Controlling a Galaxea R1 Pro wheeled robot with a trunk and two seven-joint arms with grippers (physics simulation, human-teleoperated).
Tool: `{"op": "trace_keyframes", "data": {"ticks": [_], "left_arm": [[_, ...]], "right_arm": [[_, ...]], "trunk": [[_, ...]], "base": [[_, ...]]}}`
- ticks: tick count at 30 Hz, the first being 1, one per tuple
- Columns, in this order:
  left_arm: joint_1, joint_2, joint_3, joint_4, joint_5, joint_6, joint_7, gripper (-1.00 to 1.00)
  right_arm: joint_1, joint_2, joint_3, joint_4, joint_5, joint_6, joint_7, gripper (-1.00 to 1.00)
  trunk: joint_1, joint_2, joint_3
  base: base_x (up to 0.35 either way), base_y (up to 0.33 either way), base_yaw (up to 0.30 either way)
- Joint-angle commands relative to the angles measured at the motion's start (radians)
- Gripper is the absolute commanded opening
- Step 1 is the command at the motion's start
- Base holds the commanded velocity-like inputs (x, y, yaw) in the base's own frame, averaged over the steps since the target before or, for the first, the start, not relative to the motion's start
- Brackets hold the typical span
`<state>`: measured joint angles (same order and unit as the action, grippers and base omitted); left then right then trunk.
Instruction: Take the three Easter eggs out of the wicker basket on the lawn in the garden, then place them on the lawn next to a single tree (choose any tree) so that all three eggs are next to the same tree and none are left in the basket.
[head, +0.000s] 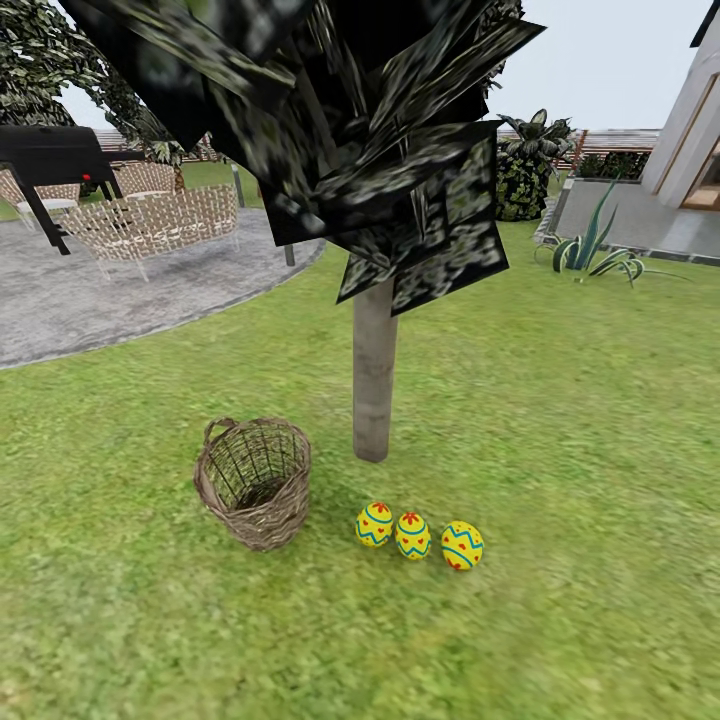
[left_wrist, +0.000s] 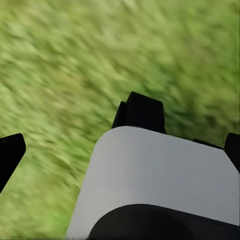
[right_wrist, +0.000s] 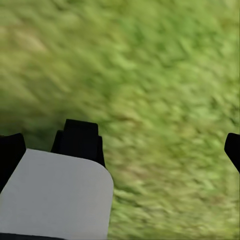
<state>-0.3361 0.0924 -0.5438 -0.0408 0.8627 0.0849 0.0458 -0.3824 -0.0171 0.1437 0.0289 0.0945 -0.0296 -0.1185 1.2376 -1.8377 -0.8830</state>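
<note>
Three small yellow Easter eggs painted with blue zigzag bands and red marks lie in a short row on the lawn (head: 560, 420) of short green grass, just in front of the thin grey-beige trunk of the tree (head: 375, 370), whose dark, flat, angular leaf planes spread overhead. The left egg (head: 374, 524) and the middle egg (head: 412, 535) look to be touching, and the right egg (head: 461, 545) sits just beside them. Each egg stands with its long axis roughly upright and its red-marked end toward the top, except the right one, whose red-marked end is toward the bottom; the right one leans slightly. To the left of the eggs, near the trunk, stands the brown open-weave wicker basket (head: 254, 482), upright with its round mouth tipped a little toward the camera; no egg shows inside it. In the left wrist view the left gripper (left_wrist: 120, 147) hangs over blurred grass with its black fingertips spread far apart and nothing between them. The right gripper (right_wrist: 120, 147), seen in the right wrist view, is likewise spread wide and empty above the grass.
</note>
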Motion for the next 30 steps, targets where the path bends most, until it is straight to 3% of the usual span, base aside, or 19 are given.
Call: {"op": "trace_keyframes", "data": {"ticks": [1, 10, 30], "left_arm": [[0.000, 0.001, -0.008, 0.001, 0.009, 0.006, 0.005, 1.00], [0.000, 0.018, -0.008, 0.012, 0.010, 0.006, 0.005, 1.00], [0.000, 0.020, -0.008, 0.012, 0.010, 0.006, 0.005, 1.00]], "right_arm": [[-0.001, 0.000, 0.002, 0.003, 0.010, -0.003, -0.004, 1.00], [0.000, -0.001, 0.002, 0.003, 0.010, -0.004, -0.004, 1.00], [0.001, -0.001, 0.002, 0.003, 0.010, -0.004, -0.004, 1.00]], "trunk": [[0.000, 0.000, -0.001], [0.000, 0.000, -0.001], [0.000, 0.000, -0.001]], "base": [[0.000, 0.000, 0.000], [0.000, 0.000, 0.000], [0.000, 0.000, 0.000]]}}
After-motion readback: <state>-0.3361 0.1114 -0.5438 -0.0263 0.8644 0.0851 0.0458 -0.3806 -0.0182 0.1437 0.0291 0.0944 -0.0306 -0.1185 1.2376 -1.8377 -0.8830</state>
